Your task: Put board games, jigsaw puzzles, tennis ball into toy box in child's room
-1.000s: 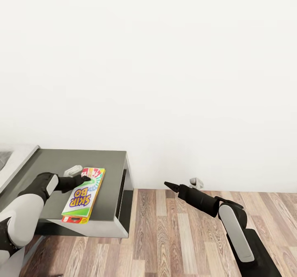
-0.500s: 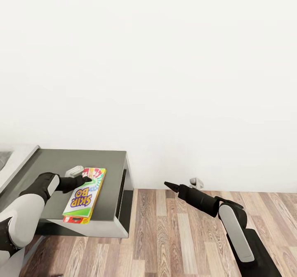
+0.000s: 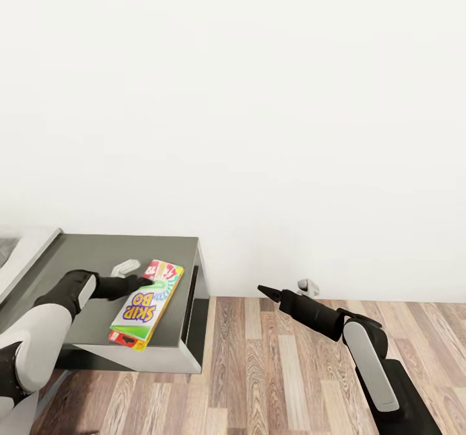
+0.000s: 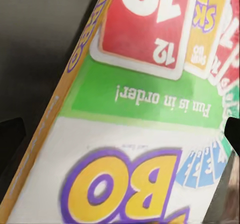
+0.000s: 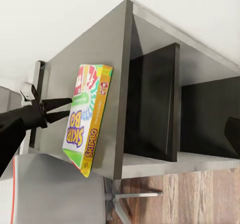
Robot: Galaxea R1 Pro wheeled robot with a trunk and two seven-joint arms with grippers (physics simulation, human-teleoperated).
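One board game here, the SKIP-BO box (image 3: 146, 305), lying flat on top of a dark grey cabinet (image 3: 97, 254) next to the white wall (image 3: 259, 98); the box sits at an angle near the cabinet's front corner, red-card end pointing toward the wall; in the right wrist view (image 5: 87, 116) one corner of it looks to stick out past the cabinet's edge.

Container-wise, the cabinet has open compartments in its side face; the right wrist view shows two, split by a dark divider (image 5: 152, 104), and as far as I can see there's nothing inside either one.

Left gripper (image 3: 144, 281) is down at the card end of the box; in the right wrist view its two black fingers (image 5: 57, 109) are a little apart with the tips right at the box's edge, so partly open, touching or nearly touching it rather than clamped on; can't tell real contact from here. The left wrist view is basically all box lid (image 4: 135, 109), with "Fun is in order!" readable upside down.

Right gripper (image 3: 262, 289) hangs out over the wood-plank floor (image 3: 285, 370), well away from the cabinet, holding nothing; its fingers are spread apart, so it looks open.

Count: one game box, one cabinet, two visible compartments, two arms.
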